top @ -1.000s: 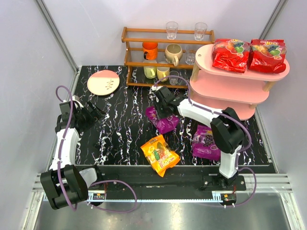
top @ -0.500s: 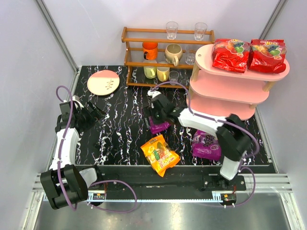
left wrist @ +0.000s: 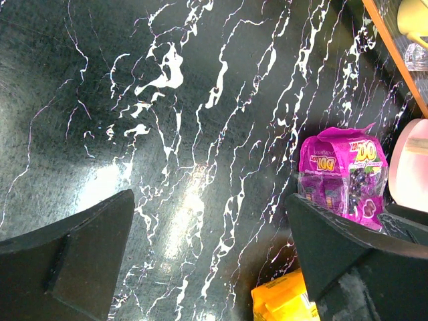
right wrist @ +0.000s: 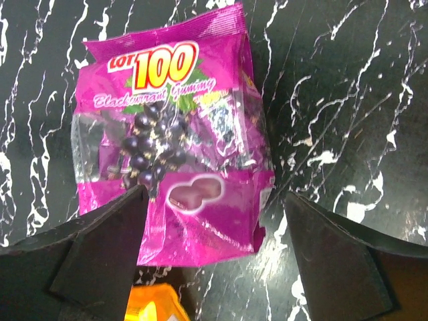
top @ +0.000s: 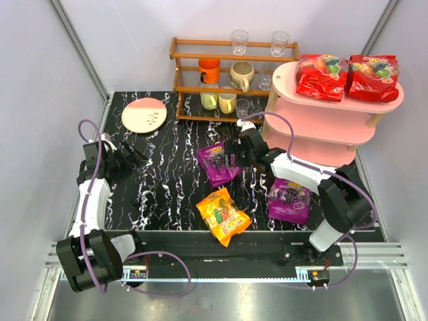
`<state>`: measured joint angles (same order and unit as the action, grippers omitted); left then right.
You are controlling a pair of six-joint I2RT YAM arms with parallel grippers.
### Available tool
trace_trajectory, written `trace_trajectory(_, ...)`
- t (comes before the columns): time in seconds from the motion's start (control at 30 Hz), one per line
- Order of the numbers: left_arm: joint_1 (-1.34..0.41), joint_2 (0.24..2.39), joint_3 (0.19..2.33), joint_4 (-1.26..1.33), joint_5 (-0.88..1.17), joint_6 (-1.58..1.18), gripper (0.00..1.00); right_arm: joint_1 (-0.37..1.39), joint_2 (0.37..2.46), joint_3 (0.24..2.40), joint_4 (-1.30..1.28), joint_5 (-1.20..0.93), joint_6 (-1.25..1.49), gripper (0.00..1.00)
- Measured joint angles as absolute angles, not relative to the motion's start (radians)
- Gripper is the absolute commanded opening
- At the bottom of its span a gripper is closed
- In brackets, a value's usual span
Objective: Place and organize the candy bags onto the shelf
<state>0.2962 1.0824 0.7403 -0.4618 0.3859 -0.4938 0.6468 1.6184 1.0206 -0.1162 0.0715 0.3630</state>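
One purple candy bag [top: 217, 162] [right wrist: 170, 140] lies flat and face up on the black marble table. My right gripper [top: 237, 155] [right wrist: 215, 200] hovers open just to the right of it, its fingers astride the bag's lower edge and holding nothing. A second purple bag [top: 289, 199] lies at the front right, and an orange bag [top: 224, 216] [right wrist: 150, 304] lies near the front edge. Two red bags [top: 322, 75] [top: 372, 77] rest on the top board of the pink shelf [top: 334, 120]. My left gripper [top: 137, 157] [left wrist: 208, 200] stands open and empty over bare table at the left.
A brown wooden rack [top: 234, 73] with cups and glasses stands at the back, just left of the shelf. A pink and cream plate [top: 144, 115] sits at the back left. White walls close in the table on three sides.
My right gripper has opened and let go of the purple bag, then drawn back to the right. The bag now lies flat. The left arm has not moved.
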Motion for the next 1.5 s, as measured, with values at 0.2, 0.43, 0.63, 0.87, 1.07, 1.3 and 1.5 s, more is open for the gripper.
trace_trajectory(0.2, 0.296, 1.082, 0.740, -0.462, 0.386, -0.494, 0.99, 0.599, 1.701, 1.021, -0.031, -0.031, 0.364, 0.81)
trace_trajectory(0.43, 0.297, 1.082, 0.740, -0.462, 0.386, -0.494, 0.99, 0.564, 1.775, 1.025, 0.027, -0.185, 0.390, 0.00)
trace_trajectory(0.63, 0.297, 1.082, 0.740, -0.462, 0.389, -0.494, 0.99, 0.572, 1.568, 0.868, 0.072, -0.251, 0.370, 0.00)
trace_trajectory(0.87, 0.297, 1.082, 0.740, -0.461, 0.392, -0.493, 0.99, 0.602, 1.063, 0.706, -0.071, -0.128, 0.340, 0.00)
trace_trajectory(1.07, 0.297, 1.082, 0.740, -0.461, 0.393, -0.494, 0.99, 0.613, 0.664, 0.680, -0.202, 0.044, 0.356, 0.00)
trace_trajectory(1.3, 0.297, 1.082, 0.740, -0.461, 0.393, -0.494, 0.99, 0.613, 0.542, 0.709, -0.285, 0.285, 0.323, 0.00)
trace_trajectory(1.5, 0.297, 1.082, 0.740, -0.461, 0.393, -0.494, 0.99, 0.612, 0.616, 0.733, -0.274, 0.456, 0.229, 0.00)
